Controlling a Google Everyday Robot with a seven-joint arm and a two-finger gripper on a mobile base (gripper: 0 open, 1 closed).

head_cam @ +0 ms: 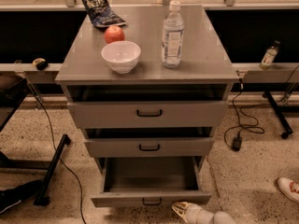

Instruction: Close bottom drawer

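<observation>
The bottom drawer (150, 199) of the grey cabinet is pulled well out, its inside empty, with a small black bar handle (152, 202) on its shallow front. The middle drawer (149, 147) and top drawer (148, 113) stand slightly out. My gripper (180, 208) is at the bottom edge of the view, just right of the handle and at the drawer's front, pale fingertips pointing left.
On the cabinet top (205, 55) stand a white bowl (121, 56), a red apple (114, 33), a water bottle (172, 35) and a dark snack bag (102, 10). Cables (240, 125) lie on the floor at right. A black stand leg (51, 169) lies at left.
</observation>
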